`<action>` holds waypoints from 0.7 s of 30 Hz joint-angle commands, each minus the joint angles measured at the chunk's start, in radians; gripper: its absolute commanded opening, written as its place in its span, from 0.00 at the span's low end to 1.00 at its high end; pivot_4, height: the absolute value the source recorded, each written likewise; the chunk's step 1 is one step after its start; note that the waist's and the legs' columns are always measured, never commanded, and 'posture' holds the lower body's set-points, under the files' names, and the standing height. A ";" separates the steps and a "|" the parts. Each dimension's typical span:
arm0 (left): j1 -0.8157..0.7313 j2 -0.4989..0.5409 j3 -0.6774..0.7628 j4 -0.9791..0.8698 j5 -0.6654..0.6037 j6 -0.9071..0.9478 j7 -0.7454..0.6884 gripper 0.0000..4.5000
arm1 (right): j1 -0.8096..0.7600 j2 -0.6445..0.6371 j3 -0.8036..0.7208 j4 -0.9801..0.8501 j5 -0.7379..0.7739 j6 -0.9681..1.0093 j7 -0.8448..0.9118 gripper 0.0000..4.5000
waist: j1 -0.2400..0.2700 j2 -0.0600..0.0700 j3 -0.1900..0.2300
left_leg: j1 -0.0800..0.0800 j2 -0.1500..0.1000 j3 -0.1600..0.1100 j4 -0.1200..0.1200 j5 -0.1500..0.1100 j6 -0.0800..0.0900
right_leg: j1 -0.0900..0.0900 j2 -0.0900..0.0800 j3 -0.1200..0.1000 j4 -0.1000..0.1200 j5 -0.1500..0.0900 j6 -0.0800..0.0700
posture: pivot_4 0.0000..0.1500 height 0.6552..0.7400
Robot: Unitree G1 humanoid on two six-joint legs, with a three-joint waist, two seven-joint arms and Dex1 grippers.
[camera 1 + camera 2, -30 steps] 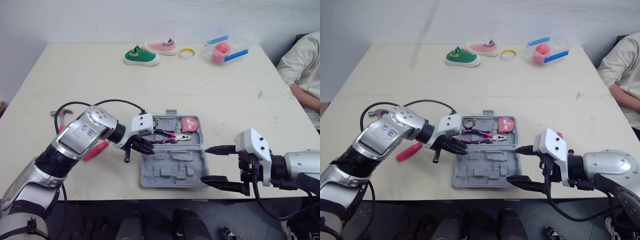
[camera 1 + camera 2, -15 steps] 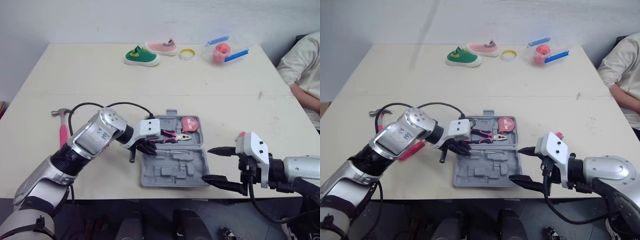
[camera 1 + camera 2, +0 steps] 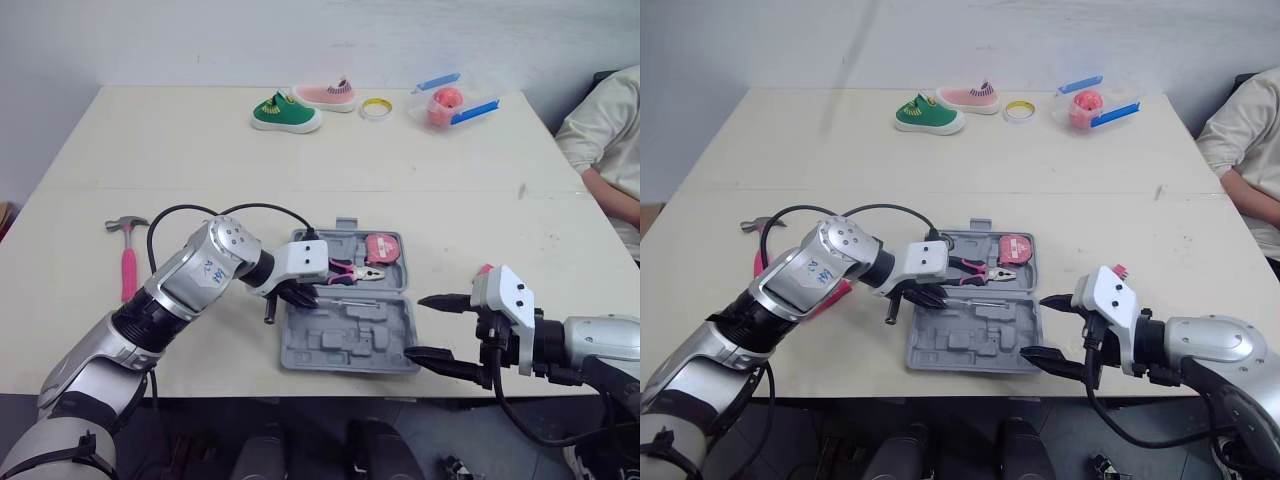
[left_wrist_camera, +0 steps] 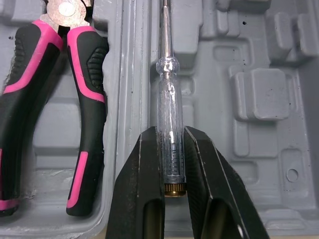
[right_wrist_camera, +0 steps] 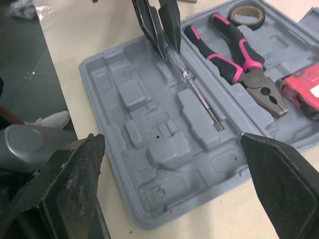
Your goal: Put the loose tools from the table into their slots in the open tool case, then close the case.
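**Left eye view.** Find the left gripper (image 3: 290, 297) low over the near-left part of the open tool case (image 3: 345, 345). Find the right gripper (image 3: 414, 325) just off the case's near-right corner, touching nothing. Note the pink-handled hammer (image 3: 127, 268) lying loose on the table (image 3: 300, 150), well apart from the case on its left.

**Right eye view.** Same layout. Look under the left forearm for a pink strip (image 3: 836, 293), perhaps another loose tool's handle, too hidden to name.

**Left wrist view.** See here what the head views cannot give: both fingers (image 4: 134, 199) clamped on the butt end of a clear-handled screwdriver (image 4: 169, 124). Follow its shaft along the long groove just beside the pliers (image 4: 75, 74), already seated in their own recess. To finish well:
- Hold the shaft in line with the groove.
- Press straight down until the handle sits flush.
- Part the fingers and lift straight up, without dragging the handle sideways over the ridge toward the pliers.

**Right wrist view.** Gives the side-on look that the left wrist lacks: screwdriver tip down in the groove, handle end pinched from above. Confirms the right fingers spread wide and empty. Also picks out the tape roll (image 5: 246, 16) and the red tape measure (image 5: 304, 92) in the far compartments.
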 commanded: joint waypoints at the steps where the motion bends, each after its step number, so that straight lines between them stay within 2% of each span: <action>1: -0.024 0.002 0.003 -0.019 0.022 -0.019 -0.013 0.32 | -0.005 0.000 -0.032 -0.036 0.026 0.004 -0.006 1.00 | 0.000 0.000 0.000 | 0.000 0.000 0.000 0.000 0.000 0.000 | 0.000 0.000 0.000 0.003 0.000 0.000 | 1.00 1.00; 6: -0.050 0.029 0.096 -0.092 -0.062 0.015 -0.070 0.83 | 0.001 -0.004 -0.040 -0.042 0.039 0.010 -0.007 1.00 | -0.001 0.000 0.000 | 0.000 0.000 0.000 0.001 0.000 0.000 | 0.000 0.000 0.000 0.003 0.000 0.000 | 1.00 1.00; 9: -0.021 0.029 0.146 -0.053 -0.087 -0.098 -0.087 0.83 | 0.012 -0.015 -0.050 -0.038 0.033 0.007 0.013 1.00 | -0.002 0.000 0.000 | 0.000 0.000 0.000 0.001 0.000 0.000 | 0.000 0.000 0.000 0.003 0.000 0.000 | 1.00 1.00; 12: 0.040 -0.043 0.221 0.076 -0.111 -0.313 -0.054 0.83 | 0.007 -0.020 -0.048 -0.024 0.018 -0.002 0.022 1.00 | -0.002 0.000 0.000 | 0.000 0.000 0.000 0.001 0.000 0.000 | 0.000 0.000 0.000 0.003 0.000 0.000 | 1.00 1.00; 15: 0.101 -0.124 0.294 0.183 -0.185 -0.463 -0.091 0.63 | -0.018 -0.005 -0.038 -0.019 0.022 0.002 0.009 1.00 | -0.002 0.000 0.000 | 0.000 0.000 0.000 0.003 0.000 0.000 | 0.000 0.000 0.000 0.003 0.000 0.000 | 1.00 1.00; 18: 0.134 -0.178 0.318 0.281 -0.203 -0.538 -0.104 0.33 | -0.051 0.023 -0.037 -0.017 0.066 0.019 -0.008 1.00 | -0.001 0.000 0.000 | 0.000 0.000 0.000 0.003 0.000 0.000 | 0.000 0.000 -0.001 0.003 0.000 0.000 | 1.00 1.00; 21: 0.146 -0.196 0.293 0.358 -0.155 -0.583 -0.094 0.02 | -0.079 0.024 -0.036 -0.009 0.083 0.032 -0.015 1.00 | -0.002 0.000 0.000 | 0.000 0.000 0.000 0.003 0.000 0.000 | 0.000 0.000 -0.001 0.003 0.000 0.000 | 1.00 1.00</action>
